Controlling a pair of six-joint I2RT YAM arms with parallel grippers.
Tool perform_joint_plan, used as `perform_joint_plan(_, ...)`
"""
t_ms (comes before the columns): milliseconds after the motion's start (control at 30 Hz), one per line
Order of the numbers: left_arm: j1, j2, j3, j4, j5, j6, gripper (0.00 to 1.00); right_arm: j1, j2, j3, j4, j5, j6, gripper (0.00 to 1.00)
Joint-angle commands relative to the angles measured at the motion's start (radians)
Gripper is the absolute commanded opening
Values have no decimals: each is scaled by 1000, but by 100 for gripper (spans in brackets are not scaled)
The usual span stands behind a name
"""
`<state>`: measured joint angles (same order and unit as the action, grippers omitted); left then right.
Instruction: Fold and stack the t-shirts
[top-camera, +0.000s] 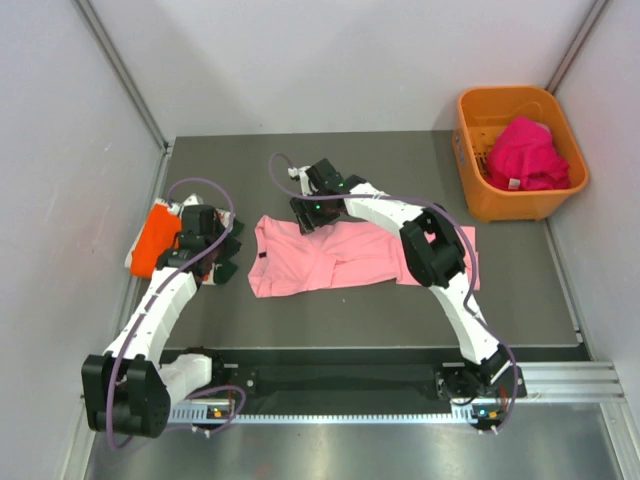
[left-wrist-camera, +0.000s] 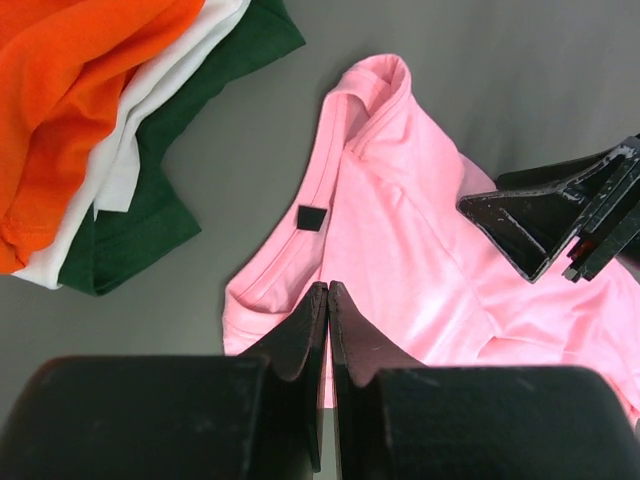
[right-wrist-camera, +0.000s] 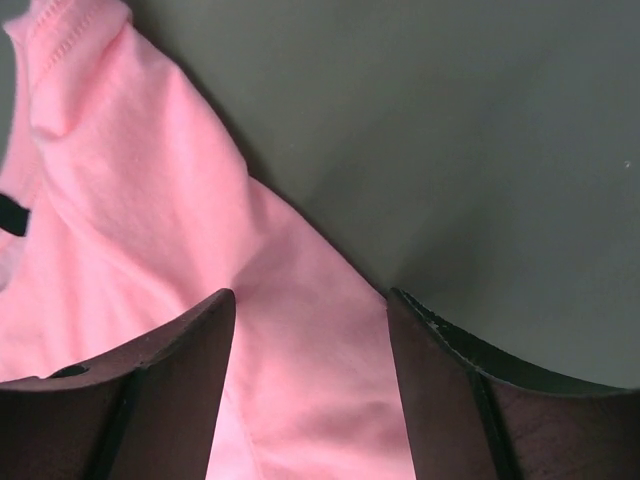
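Note:
A light pink t-shirt (top-camera: 330, 258) lies spread on the grey table, collar to the left. My right gripper (top-camera: 308, 218) is open above its far edge, near the collar; in the right wrist view (right-wrist-camera: 312, 298) the fingers straddle the pink cloth (right-wrist-camera: 130, 200) at that edge. My left gripper (top-camera: 225, 262) is shut and empty, just left of the pink shirt; its tips (left-wrist-camera: 328, 288) point at the near collar side of the shirt (left-wrist-camera: 400, 220). A folded stack lies at the left: orange (left-wrist-camera: 70, 90), white (left-wrist-camera: 150, 110) and dark green (left-wrist-camera: 150, 220) shirts. Magenta shirts (top-camera: 525, 155) lie in the basket.
The orange plastic basket (top-camera: 470, 170) stands at the back right corner. The stack (top-camera: 155, 240) is near the table's left edge, beside the left wall. The right gripper also shows in the left wrist view (left-wrist-camera: 540, 225).

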<state>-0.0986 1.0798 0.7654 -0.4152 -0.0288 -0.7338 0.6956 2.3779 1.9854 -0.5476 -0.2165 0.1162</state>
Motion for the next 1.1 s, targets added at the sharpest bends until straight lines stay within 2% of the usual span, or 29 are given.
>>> perform_joint_plan(0, 4, -12, -17, 18, -7, 7, 8, 68, 4, 13, -97, 129, -110, 63)
perform_joint_plan(167, 4, -4, -21, 29, 6, 7, 8, 99, 3, 26, -109, 245, -141, 59)
perform_joint_plan(267, 4, -7, -25, 24, 4, 14, 8, 97, 47, 101, -158, 342, -132, 51)
perform_joint_plan(300, 4, -8, -25, 24, 3, 17, 8, 90, 81, 157, -176, 394, -124, 40)
perform_joint_plan(400, 4, -12, -26, 19, -5, 27, 8, 62, 122, 246, -238, 413, -87, 19)
perform_joint_plan(500, 4, -21, -25, 12, -8, 36, 8, 33, 81, 221, -230, 381, -82, 8)
perform_joint_plan(600, 4, -27, -26, 15, -11, 42, 8, -14, 31, 181, -203, 335, -70, 4)
perform_joint_plan(967, 4, 23, -37, 53, 13, 50, 8, -252, 70, 271, -221, 249, 56, 1)
perform_joint_plan(1000, 4, 29, -38, 61, 20, 50, 8, -278, 70, 279, -219, 253, 62, 10)
perform_joint_plan(1067, 4, 58, -41, 87, 65, 56, 8, -298, 66, 282, -210, 240, 63, 36)
